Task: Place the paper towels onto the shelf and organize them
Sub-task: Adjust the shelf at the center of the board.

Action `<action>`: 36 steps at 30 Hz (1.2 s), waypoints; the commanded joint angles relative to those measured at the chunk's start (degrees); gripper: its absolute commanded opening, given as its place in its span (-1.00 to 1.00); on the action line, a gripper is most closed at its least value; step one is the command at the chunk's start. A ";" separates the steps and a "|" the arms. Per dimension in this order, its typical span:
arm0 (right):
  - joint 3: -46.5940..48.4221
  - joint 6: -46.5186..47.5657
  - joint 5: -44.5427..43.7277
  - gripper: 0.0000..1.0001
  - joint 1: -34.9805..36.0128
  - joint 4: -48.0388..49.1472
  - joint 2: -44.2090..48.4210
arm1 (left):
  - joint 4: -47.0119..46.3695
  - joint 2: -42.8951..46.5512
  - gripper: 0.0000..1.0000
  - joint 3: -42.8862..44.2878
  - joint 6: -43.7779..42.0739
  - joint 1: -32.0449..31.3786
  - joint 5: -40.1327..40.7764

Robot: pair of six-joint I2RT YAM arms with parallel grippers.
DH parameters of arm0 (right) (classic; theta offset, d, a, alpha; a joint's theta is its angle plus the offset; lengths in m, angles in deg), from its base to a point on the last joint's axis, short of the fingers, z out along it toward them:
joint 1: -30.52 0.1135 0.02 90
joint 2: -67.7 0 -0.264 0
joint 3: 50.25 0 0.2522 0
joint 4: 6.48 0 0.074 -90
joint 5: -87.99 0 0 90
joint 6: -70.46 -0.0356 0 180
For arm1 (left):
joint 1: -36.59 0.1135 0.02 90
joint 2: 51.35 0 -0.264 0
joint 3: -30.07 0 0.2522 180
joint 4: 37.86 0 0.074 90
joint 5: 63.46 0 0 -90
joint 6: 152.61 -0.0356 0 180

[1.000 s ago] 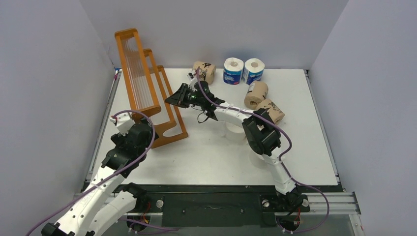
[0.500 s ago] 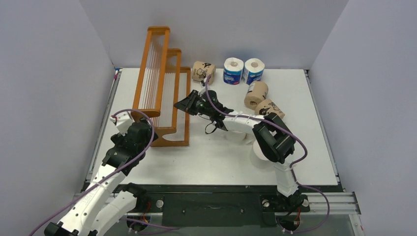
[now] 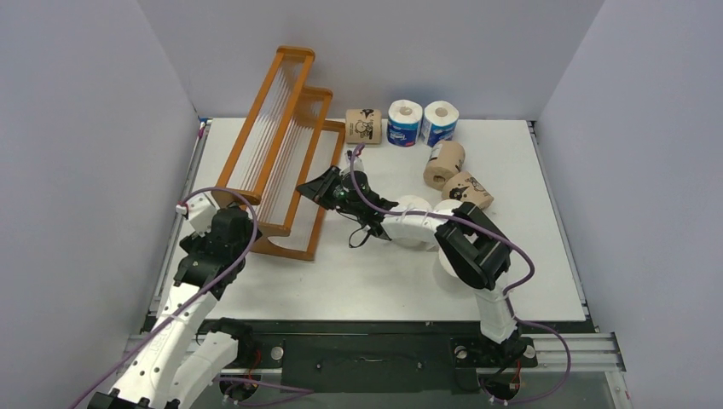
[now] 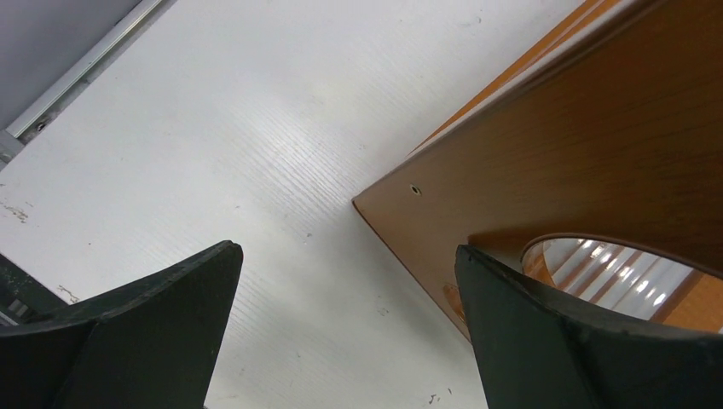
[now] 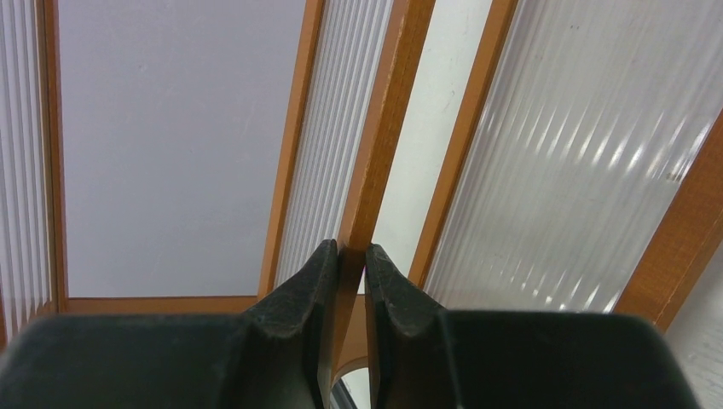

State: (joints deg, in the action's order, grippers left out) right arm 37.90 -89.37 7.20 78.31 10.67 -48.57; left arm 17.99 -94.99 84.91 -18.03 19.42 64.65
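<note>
The orange-brown shelf [image 3: 281, 145] stands tilted at the back left of the table. My right gripper [image 3: 321, 185] is shut on one of its thin wooden rails [image 5: 384, 128], with the clear slatted tiers on either side [image 5: 351, 249]. My left gripper [image 3: 199, 209] is open and empty [image 4: 345, 249] by the shelf's near side panel [image 4: 580, 145], apart from it. One brown roll [image 3: 364, 126] and two blue-and-white rolls [image 3: 405, 123] stand at the back. Two brown rolls [image 3: 444, 164] lie to the right. White rolls [image 3: 416, 204] are partly hidden behind my right arm.
Grey walls enclose the table on three sides. The shelf's near corner sits well clear of the table's left edge rail [image 3: 175, 230]. The right arm's cable [image 3: 511, 256] loops over the middle of the table.
The shelf has swung round, its far end moving right, with my right gripper on its rail. The back brown roll has shifted right against the blue-and-white rolls. My left gripper has drifted left.
</note>
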 commanded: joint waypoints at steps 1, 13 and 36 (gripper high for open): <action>0.04 -1.52 4.84 -1.00 6.03 2.84 0.74 | -7.11 -0.78 0.93 3.01 0.83 2.57 -0.07; 5.12 -0.99 2.82 -0.94 8.32 -1.57 -1.09 | -7.95 -0.23 0.93 3.07 -0.36 7.22 -3.12; 12.05 0.58 15.77 0.28 -11.75 1.15 -2.40 | -7.41 5.53 0.93 0.95 0.24 8.06 -10.33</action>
State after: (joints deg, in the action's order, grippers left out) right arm 42.71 -87.44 18.72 67.84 6.23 -46.84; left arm 14.49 -90.31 84.95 -18.51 27.31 56.36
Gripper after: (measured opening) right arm 0.653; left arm 0.965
